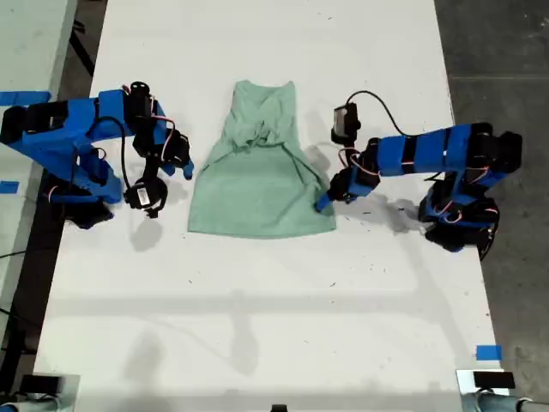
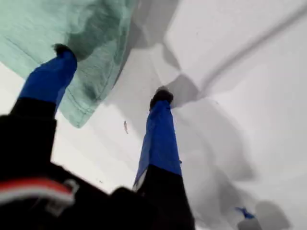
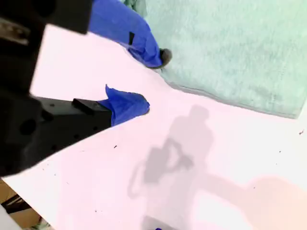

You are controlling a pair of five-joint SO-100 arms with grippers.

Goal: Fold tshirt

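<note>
The pale mint-green tshirt lies on the white table, its lower half flat and its upper part bunched and narrowed around the neck. My first gripper is at the shirt's lower corner on the exterior view's right. It is open, with one fingertip over the cloth and the other on bare table. My second gripper is open beside the shirt's edge on the exterior view's left. One of its fingertips is right at the hem. Nothing is held.
Blue tape marks lie near the table's front corner on the exterior view's right. A second table with blue tape stands at the exterior view's left. Dark floor borders the table on the exterior view's right.
</note>
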